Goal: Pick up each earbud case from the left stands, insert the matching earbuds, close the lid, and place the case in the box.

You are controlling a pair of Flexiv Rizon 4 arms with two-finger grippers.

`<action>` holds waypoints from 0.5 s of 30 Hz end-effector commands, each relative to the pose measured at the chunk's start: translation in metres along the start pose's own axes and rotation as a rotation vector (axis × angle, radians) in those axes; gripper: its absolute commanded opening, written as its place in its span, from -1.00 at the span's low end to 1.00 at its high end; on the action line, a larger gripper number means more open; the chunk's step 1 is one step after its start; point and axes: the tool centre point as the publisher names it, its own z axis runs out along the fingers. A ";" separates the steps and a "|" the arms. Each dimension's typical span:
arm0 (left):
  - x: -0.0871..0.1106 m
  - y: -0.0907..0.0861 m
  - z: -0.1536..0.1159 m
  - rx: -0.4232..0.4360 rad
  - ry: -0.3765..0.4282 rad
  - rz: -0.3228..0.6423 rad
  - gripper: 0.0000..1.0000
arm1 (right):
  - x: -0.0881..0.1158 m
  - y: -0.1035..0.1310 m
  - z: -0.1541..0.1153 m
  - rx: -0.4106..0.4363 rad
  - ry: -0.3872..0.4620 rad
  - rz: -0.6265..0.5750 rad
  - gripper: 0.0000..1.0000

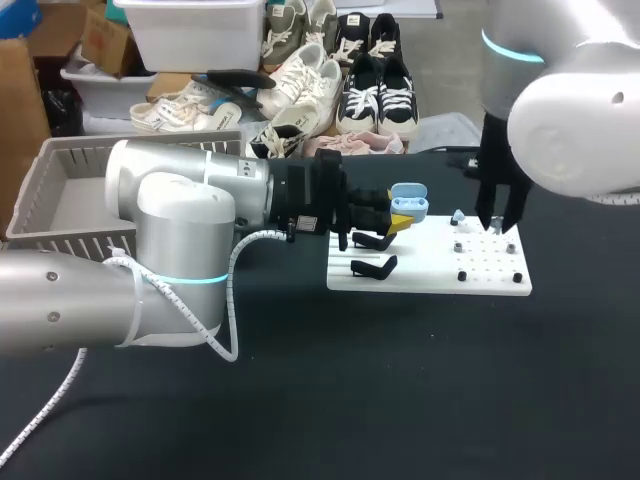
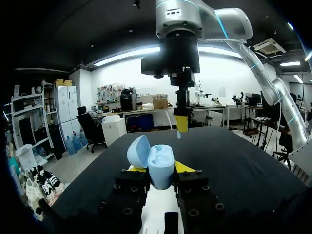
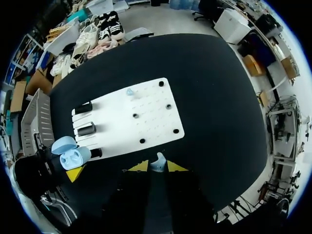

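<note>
A light blue earbud case [image 1: 408,198] with its lid up is held level over the left edge of the white board [image 1: 430,272], and my left gripper [image 1: 402,218] is shut on it. In the left wrist view the open case [image 2: 161,163] sits between the yellow tips, with its hollow facing up. My right gripper [image 1: 497,226] hangs over the right part of the board, shut on a small light blue earbud [image 3: 157,161]. A second earbud [image 1: 457,215] rests on the board's far side. Two black stands [image 1: 372,267] on the board's left side carry nothing.
A grey slatted basket [image 1: 60,190] stands at the table's far left, partly behind my left arm. Small black pegs [image 1: 462,275] dot the right half of the board. Black tabletop lies in front of the board.
</note>
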 end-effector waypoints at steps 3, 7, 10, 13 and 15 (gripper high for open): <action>0.001 -0.001 0.000 -0.004 -0.003 0.001 -1.00 | 0.014 0.000 -0.025 -0.020 -0.040 0.073 -1.00; 0.001 -0.001 0.000 -0.004 -0.003 0.001 -1.00 | 0.017 0.013 -0.035 -0.003 -0.030 0.099 -1.00; 0.001 -0.001 0.000 -0.004 -0.003 0.001 -1.00 | 0.017 0.023 -0.041 0.006 -0.033 0.112 -1.00; 0.001 -0.001 0.000 -0.004 -0.003 0.001 -1.00 | 0.017 0.033 -0.046 0.007 -0.047 0.120 -1.00; 0.001 -0.001 0.000 -0.004 -0.003 0.001 -1.00 | 0.015 0.040 -0.049 0.005 -0.054 0.125 -1.00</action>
